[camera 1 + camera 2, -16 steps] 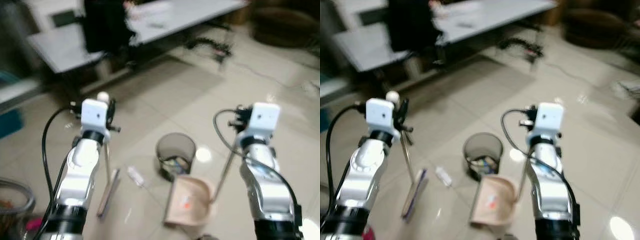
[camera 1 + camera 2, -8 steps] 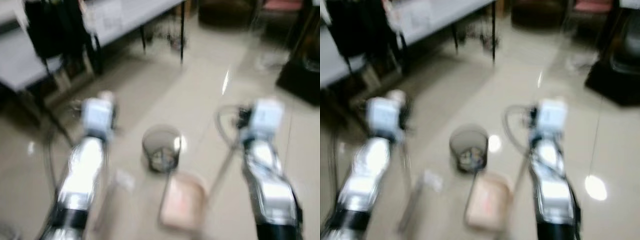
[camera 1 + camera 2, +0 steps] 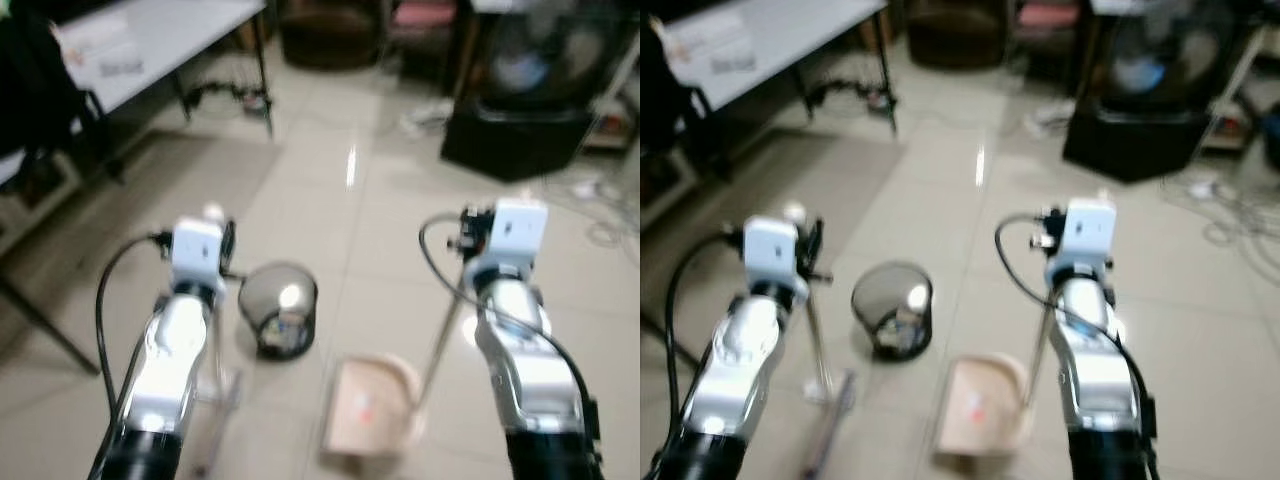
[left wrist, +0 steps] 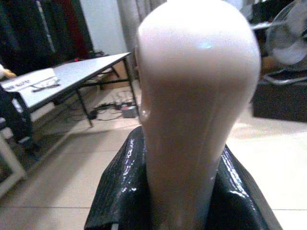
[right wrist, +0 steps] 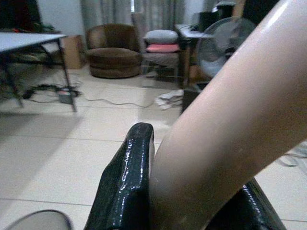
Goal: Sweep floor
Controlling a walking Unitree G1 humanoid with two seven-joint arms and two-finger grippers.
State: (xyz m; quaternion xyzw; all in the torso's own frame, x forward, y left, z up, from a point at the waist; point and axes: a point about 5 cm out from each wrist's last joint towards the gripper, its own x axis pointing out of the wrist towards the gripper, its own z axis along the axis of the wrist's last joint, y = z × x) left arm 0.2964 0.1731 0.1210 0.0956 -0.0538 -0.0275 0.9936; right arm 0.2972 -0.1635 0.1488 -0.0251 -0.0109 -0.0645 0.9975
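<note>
My left gripper (image 3: 214, 243) is shut on the cream broom handle (image 4: 199, 96), with black fingers (image 4: 120, 191) on either side of it. The thin pole runs down to the broom head (image 3: 215, 425) on the tiled floor, by my left arm. My right gripper (image 3: 468, 232) is shut on the cream dustpan handle (image 5: 225, 124). Its pole slants down to the pale pink dustpan (image 3: 370, 410), which hangs just above the floor between my arms. A dark mesh bin (image 3: 277, 308) with rubbish inside stands just beyond the dustpan, to its left. A blurred pale scrap (image 3: 817, 390) lies beside the broom pole.
A grey table (image 3: 150, 40) on black legs stands at the far left, with cables (image 3: 225, 95) under it. A black box with a fan (image 3: 530, 110) is at the far right, and loose cords (image 3: 600, 215) lie nearby. A brown armchair (image 5: 112, 50) sits at the back. Open tiles stretch ahead.
The whole view has swung to the right, so the table has slid left and the fan corner has come into sight. Both grippers keep the same hold on their handles.
</note>
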